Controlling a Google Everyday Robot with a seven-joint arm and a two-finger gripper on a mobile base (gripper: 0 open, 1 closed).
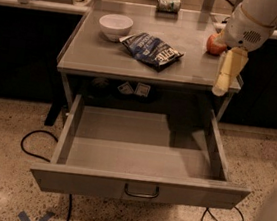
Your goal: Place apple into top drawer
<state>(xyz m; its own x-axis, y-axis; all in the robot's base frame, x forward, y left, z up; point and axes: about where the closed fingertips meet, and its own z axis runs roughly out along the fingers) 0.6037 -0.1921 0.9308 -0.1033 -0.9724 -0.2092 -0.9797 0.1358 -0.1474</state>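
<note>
**Q:** What lies on the counter?

**Operator:** I see the grey counter [109, 61] from its front edge. A white bowl [115, 26] stands near the far left corner. A dark blue snack bag [153, 49] lies flat about the middle. A can [169, 4] lies on its side at the middle of the far edge; I cannot tell whether it rests on the counter or just past it.

**Q:** Where is the apple?

**Operator:** The apple [214, 45] sits on the counter by the right edge, in the far half, well apart from the bag. Its right side is hidden behind my arm's white wrist housing [249, 30].

**Q:** And the gripper?

**Operator:** The gripper [220, 87] hangs pointing down at the right edge, close to the front right corner. Its tip crosses the front edge in my view, nearer to me than the apple and apart from it. From this angle it reads as one pale cream shape, so I cannot tell whether it is set wide or narrow.

**Q:** How does the top drawer stand?

**Operator:** The top drawer [138, 155] is pulled well out below the front edge, its grey floor in view. Its curved handle [141, 191] sits at the centre of the front panel. A few small objects [133, 88] lie in shadow under the counter, behind the drawer. Black cables [34, 142] trail on the speckled floor beside the drawer's left side.
</note>
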